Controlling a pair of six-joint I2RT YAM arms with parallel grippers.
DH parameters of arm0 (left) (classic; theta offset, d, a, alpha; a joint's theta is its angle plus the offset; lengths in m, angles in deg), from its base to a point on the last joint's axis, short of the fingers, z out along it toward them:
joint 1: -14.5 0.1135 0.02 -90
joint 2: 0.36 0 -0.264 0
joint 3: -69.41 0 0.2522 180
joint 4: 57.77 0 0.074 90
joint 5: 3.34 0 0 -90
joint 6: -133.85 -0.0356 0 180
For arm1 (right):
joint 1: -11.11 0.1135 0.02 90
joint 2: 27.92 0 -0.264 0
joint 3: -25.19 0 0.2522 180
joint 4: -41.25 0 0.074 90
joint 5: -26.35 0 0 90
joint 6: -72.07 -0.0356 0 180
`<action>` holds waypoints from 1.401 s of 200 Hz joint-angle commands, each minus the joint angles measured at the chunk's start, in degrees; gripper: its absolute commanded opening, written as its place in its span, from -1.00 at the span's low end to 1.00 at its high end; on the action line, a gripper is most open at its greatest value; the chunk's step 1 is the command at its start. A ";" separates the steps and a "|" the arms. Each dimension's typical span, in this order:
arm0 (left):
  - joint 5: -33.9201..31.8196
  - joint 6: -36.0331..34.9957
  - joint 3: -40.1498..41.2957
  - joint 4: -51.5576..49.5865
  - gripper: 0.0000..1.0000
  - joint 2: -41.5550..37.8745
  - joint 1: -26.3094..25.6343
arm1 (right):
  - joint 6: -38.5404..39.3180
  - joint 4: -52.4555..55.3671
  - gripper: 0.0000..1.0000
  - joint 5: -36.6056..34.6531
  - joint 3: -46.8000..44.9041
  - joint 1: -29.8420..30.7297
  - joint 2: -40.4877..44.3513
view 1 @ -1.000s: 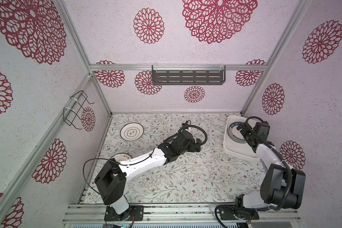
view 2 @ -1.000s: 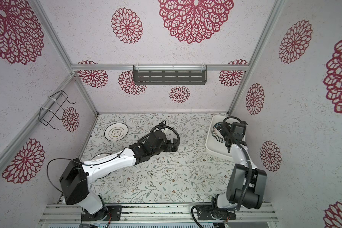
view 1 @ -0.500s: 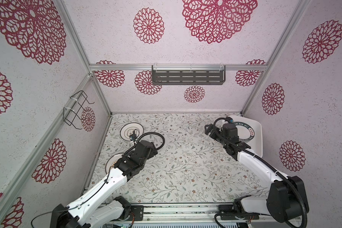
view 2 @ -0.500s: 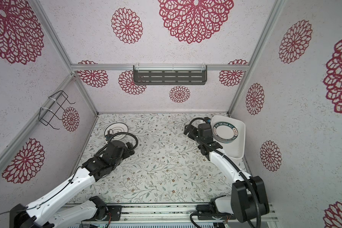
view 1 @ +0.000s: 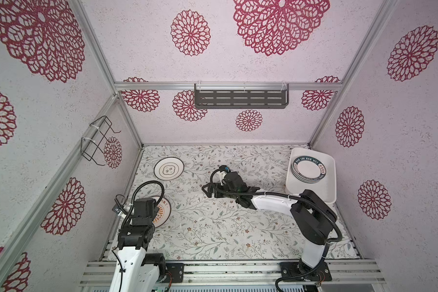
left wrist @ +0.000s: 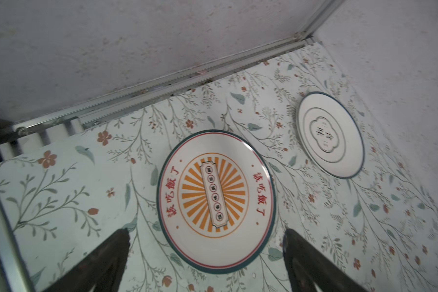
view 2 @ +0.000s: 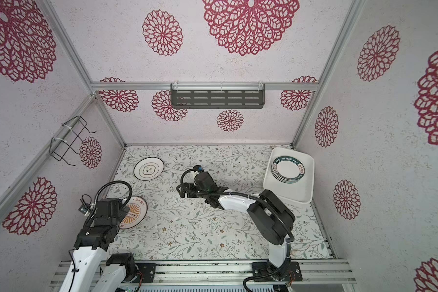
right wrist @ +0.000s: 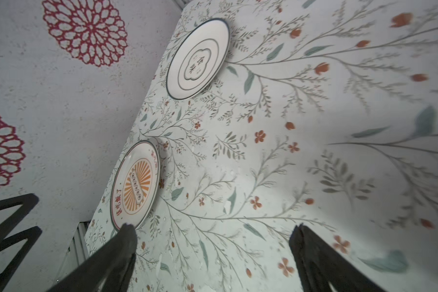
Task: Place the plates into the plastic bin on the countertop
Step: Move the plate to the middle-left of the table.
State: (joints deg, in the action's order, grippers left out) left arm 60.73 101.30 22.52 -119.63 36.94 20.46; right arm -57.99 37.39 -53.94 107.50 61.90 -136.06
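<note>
Your left gripper (left wrist: 205, 233) gapes above the sunburst plate (left wrist: 215, 199) at the left edge of the countertop (view 1: 213, 227), poised to straddle its rim (right gripper (right wrist: 214, 227) wide and empty too); stacked plates (view 1: 309, 170) sit in the plastic bin (view 1: 331, 182), far-right corner.

Both top views high above the front rail (view 1: 238, 268), angled down toward the back wall (view 1: 213, 131), far enough to take in the whole counter (view 1: 213, 227); nearly the same scene in both. Left wrist view close above the sunburst plate (left wrist: 215, 199), ringed plate (left wrist: 330, 135) beyond. Right wrist view low over mid-counter, facing the left wall (right wrist: 48, 126), sharing both plates with the left wrist view.
</note>
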 commanded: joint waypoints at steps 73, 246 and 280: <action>18.30 -3.78 5.49 16.06 0.94 14.56 29.21 | 0.69 -3.79 0.98 5.79 6.70 3.50 -3.51; 43.31 -12.76 5.38 49.73 1.00 43.33 22.00 | -1.20 0.92 0.92 1.49 2.85 -3.85 -1.79; 42.12 -9.71 6.30 54.86 1.00 44.61 11.20 | -1.09 2.64 0.91 -0.36 0.08 -6.14 0.28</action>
State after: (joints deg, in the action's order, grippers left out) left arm 101.64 89.95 27.53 -66.71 80.04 38.23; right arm -58.56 39.20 -52.03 108.88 57.09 -140.63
